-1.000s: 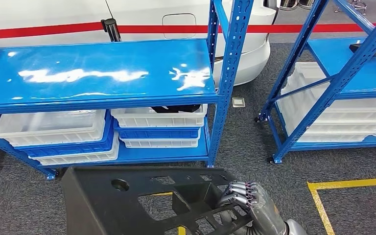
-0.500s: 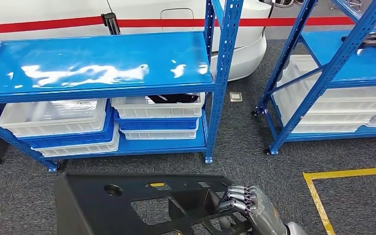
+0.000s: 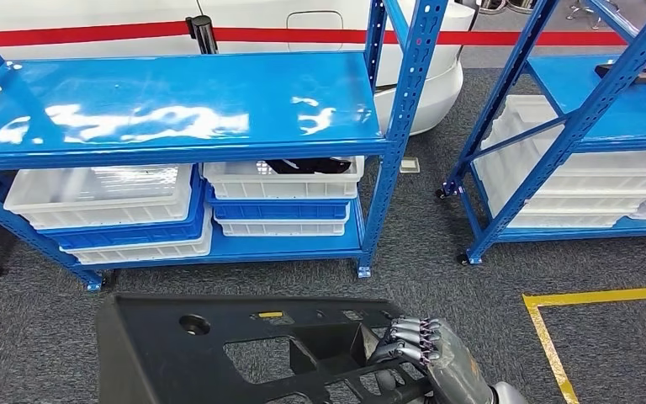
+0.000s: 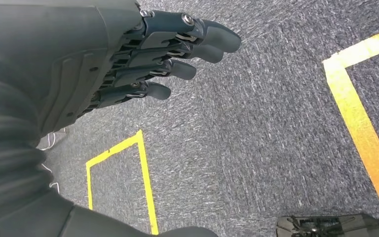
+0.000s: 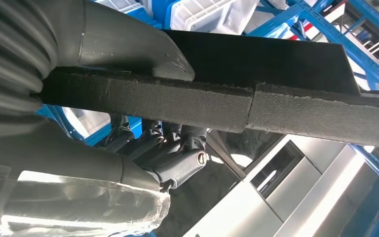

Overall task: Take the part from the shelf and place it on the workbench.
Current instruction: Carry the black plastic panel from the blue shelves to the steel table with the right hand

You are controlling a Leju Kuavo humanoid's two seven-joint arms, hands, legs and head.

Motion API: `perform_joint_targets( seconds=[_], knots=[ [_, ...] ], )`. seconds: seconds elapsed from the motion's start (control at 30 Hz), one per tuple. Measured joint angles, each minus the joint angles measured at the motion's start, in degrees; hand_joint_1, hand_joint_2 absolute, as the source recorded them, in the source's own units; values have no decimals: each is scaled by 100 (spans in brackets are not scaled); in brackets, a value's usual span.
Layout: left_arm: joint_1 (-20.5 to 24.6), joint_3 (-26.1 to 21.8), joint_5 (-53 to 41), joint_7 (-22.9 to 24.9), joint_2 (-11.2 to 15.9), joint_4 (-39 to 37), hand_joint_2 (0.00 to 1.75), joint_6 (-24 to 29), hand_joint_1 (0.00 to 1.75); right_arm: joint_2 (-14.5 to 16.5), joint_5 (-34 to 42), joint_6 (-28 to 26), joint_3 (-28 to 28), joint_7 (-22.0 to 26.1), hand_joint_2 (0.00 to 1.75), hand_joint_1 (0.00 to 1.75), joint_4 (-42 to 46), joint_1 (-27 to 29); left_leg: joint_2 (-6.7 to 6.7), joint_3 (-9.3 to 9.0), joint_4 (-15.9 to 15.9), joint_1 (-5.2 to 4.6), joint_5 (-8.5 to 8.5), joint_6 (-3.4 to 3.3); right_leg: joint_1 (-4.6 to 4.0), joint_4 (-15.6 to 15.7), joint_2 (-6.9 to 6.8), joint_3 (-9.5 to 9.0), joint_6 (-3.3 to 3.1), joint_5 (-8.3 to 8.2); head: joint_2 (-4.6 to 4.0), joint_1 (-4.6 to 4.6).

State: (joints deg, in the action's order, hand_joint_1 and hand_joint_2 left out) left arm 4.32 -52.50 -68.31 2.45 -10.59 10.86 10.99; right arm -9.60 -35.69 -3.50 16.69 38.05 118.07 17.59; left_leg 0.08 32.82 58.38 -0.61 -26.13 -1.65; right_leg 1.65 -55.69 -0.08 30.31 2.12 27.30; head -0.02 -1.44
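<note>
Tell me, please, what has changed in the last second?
The whole view has shifted, so the camera moved rather than the shelf. The right hand keeps its grip on the black part, which now sits slightly lower in view. The left hand holds nothing.

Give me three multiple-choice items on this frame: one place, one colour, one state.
1. Where is the black part?
A. on the top shelf
B. in the right hand, above the carpet
C. inside a white bin

2. What colour is the shelf frame?
A. blue
B. red
C. green

3. What is the left hand doing?
A. pinching a bin
B. gripping the part
C. holding nothing, fingers apart

Answers:
1 B, the right hand grips the part's edge over grey carpet.
2 A, the uprights and decks are blue.
3 C, its fingers spread over bare carpet.
</note>
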Motion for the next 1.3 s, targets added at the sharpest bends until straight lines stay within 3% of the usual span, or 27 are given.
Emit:
perform_joint_targets(
  seconds=[0.17,0.23,0.3,0.33,0.37,0.4,0.47,0.53,0.6,0.63,0.7,0.8,0.83,0.87,0.9,0.97,1.03,1.1,1.3],
  knots=[
    [6,0,7,30,5,0,175,1,0,0,-18,-24,-7,-15,175,175,4,24,16,39,-39,11,93,-158,23,-76,0,65,106,5,0,3],
    [12,0,4,48,3,0,175,2,0,-4,-18,-38,-15,-15,175,175,7,34,34,72,-94,44,147,-219,26,-567,0,308,62,282,1,27],
    [13,-1,-1,61,5,0,175,3,0,-10,-16,-55,-24,-21,175,175,6,68,38,135,-96,38,186,-239,16,-1379,1,678,23,642,0,51],
    [13,-1,-4,67,4,0,175,4,0,-16,-12,-63,-28,-27,175,175,5,89,38,164,-94,30,208,-235,9,-1657,1,793,30,742,-1,53],
    [12,-1,-9,73,4,0,175,5,0,-21,-7,-70,-34,-33,175,175,5,107,38,189,-92,23,230,-225,0,-1711,1,791,52,750,-1,56],
    [12,-1,-16,76,4,0,175,6,0,-25,-1,-75,-40,-40,175,175,4,118,36,207,-91,17,250,-211,-11,-1513,1,655,83,672,-1,57],
    [13,-1,-29,81,3,0,175,9,0,-35,7,-80,-54,-47,175,175,5,127,33,228,-85,9,288,-166,-25,-655,-8,151,102,423,-1,58],
    [13,-1,-35,81,4,0,175,17,0,-42,14,-83,-61,-51,175,175,8,132,35,235,-75,-6,305,-102,-64,-46,-12,-165,16,266,0,49],
    [13,-1,-36,81,4,0,175,29,0,-50,30,-84,-63,-57,175,175,12,139,38,236,-74,-1,319,-28,-104,45,-5,-180,-109,213,0,36],
    [13,-1,-36,85,9,0,175,35,0,-53,42,-82,-64,-60,175,175,13,138,38,247,-58,21,323,9,-80,49,-2,-188,-166,184,0,34],
    [9,-1,-34,98,18,0,175,46,0,-57,64,-72,-66,-66,175,175,13,131,28,338,153,61,160,83,-35,64,-1,-206,-263,125,-1,24],
    [-1,-2,-17,124,23,0,175,52,0,-56,85,-44,-66,-73,175,175,8,122,17,737,1188,114,-455,196,-38,62,-5,-207,-329,86,-1,-9],
    [-5,-4,-9,134,23,0,175,52,0,-56,88,-33,-66,-73,175,175,3,122,16,848,1487,126,-568,221,-47,60,-3,-205,-331,85,-1,-8],
    [-8,-5,0,142,24,0,175,52,0,-57,91,-24,-65,-74,175,175,-4,122,16,876,1599,133,-572,234,-54,57,0,-207,-331,86,-1,-9],
    [-9,-8,5,148,24,0,175,52,0,-57,93,-17,-64,-74,175,175,-10,121,16,796,1476,136,-465,234,-57,55,7,-214,-331,88,-1,-8],
    [-9,-10,12,151,28,0,175,51,0,-57,97,-7,-64,-74,175,175,-15,119,5,397,706,135,-95,193,-62,52,26,-237,-320,102,-1,-9],
    [-5,-15,18,151,35,0,175,49,0,-58,100,-2,-64,-74,175,175,-16,115,-8,90,90,112,100,126,-106,43,39,-228,-289,122,-1,-7],
    [-3,-21,24,152,33,0,175,47,0,-63,102,-2,-63,-73,175,175,-17,112,-8,44,-35,90,108,104,-163,21,38,-186,-275,145,0,-2],
    [-5,-40,27,155,35,0,175,46,0,-72,101,-2,-62,-72,175,175,-18,109,-12,82,-43,29,126,81,-162,15,19,-149,-251,142,1,-3]
  ],
)
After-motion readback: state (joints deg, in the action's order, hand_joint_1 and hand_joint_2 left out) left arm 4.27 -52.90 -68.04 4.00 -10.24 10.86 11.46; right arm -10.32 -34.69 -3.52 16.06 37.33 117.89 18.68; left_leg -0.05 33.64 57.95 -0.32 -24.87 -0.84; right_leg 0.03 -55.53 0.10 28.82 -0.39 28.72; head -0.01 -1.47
